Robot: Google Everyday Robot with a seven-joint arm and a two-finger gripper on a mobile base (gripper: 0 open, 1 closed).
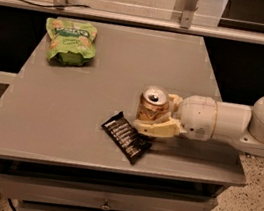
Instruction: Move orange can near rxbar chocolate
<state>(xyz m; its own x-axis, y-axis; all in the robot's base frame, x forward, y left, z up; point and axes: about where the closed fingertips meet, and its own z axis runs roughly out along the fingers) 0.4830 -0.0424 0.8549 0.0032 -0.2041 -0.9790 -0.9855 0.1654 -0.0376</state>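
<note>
The orange can [151, 106] stands upright on the grey table [128, 71], right of centre towards the front. My gripper [163, 114] reaches in from the right and is opening around the can, one finger behind it and one finger [155, 129] in front. The rxbar chocolate [126, 136], a dark flat wrapper with white print, lies diagonally just in front and left of the can. Its right end lies under the front finger.
A green snack bag [70, 41] lies at the table's back left. A metal rail [137, 19] runs behind the table. The table's front edge is just beyond the bar, with drawers [104, 205] below. The white arm [240, 124] overhangs the right edge.
</note>
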